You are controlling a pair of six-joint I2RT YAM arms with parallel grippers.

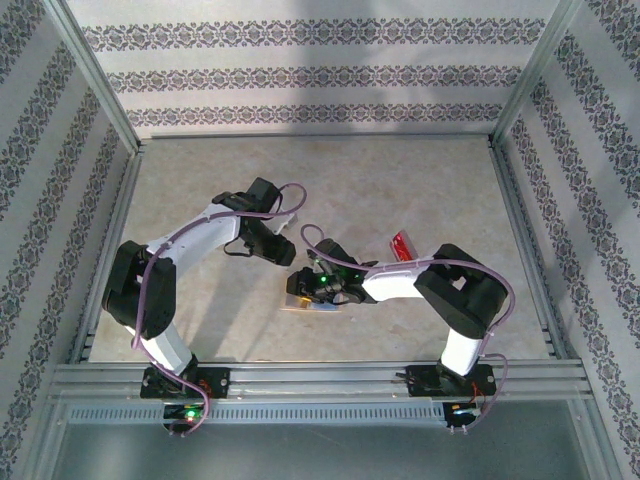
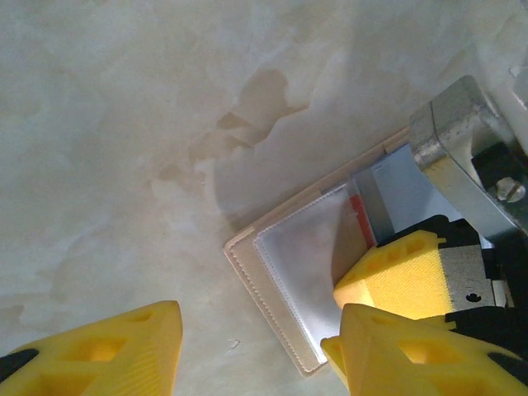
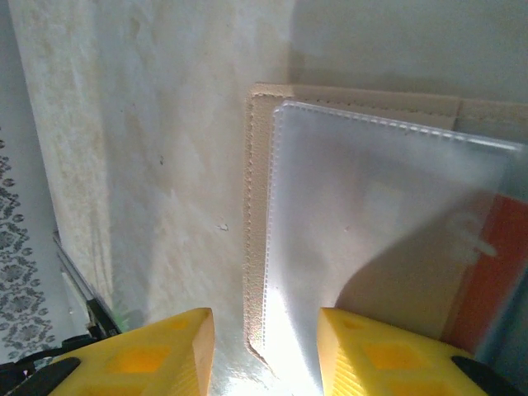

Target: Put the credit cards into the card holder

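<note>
Right claw (image 3: 264, 334) hangs open over the unfolded card holder (image 3: 371, 214); left claw (image 2: 254, 338) waits open beside it. Next, I'd guess, fetch the red card (image 1: 402, 245), right of centre.

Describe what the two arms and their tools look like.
The left arm and right arm have white links, black joints and a mauve cable looped alongside; each shows a green light. The left tool and right tool have yellow wedge-shaped fingers with recessed cut-outs.
</note>
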